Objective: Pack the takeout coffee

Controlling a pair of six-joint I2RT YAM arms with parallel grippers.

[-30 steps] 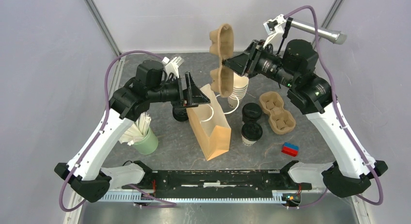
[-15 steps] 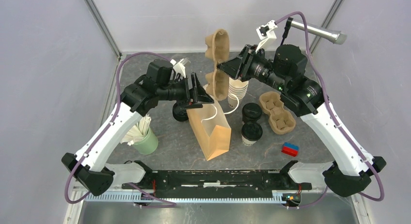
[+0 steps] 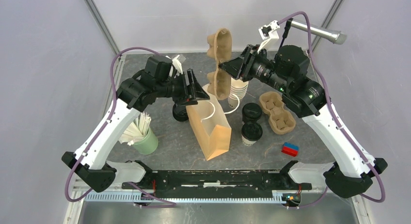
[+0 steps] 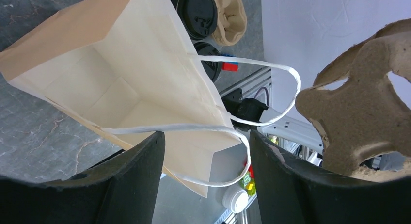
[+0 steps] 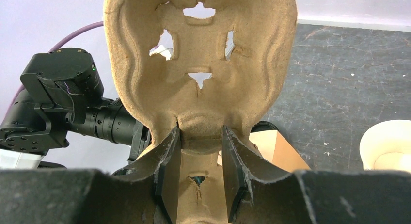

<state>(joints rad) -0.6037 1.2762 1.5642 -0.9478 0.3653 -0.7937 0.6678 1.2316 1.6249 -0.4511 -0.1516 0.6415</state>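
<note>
Dark grey mottled bench (image 3: 179, 144); pale lilac walls (image 3: 48, 64). Left jaws: wide open, gripping nothing, poised over the upright brown paper bag (image 3: 213, 132). Right jaws: clamped on a moulded brown pulp cup carrier (image 3: 220, 44), held on end above the bag. Two black-lidded cream paper cups (image 3: 252, 132) stand mid-bench, between the bag and the right edge.

A dark grey, marbled worktop (image 3: 169, 141) sits boxed by plain pale lilac-grey walls (image 3: 43, 64). Slim metal posts (image 3: 99, 23) rise at 11 and 1 o'clock; a silver rail (image 3: 213, 197) edges 6 o'clock.
</note>
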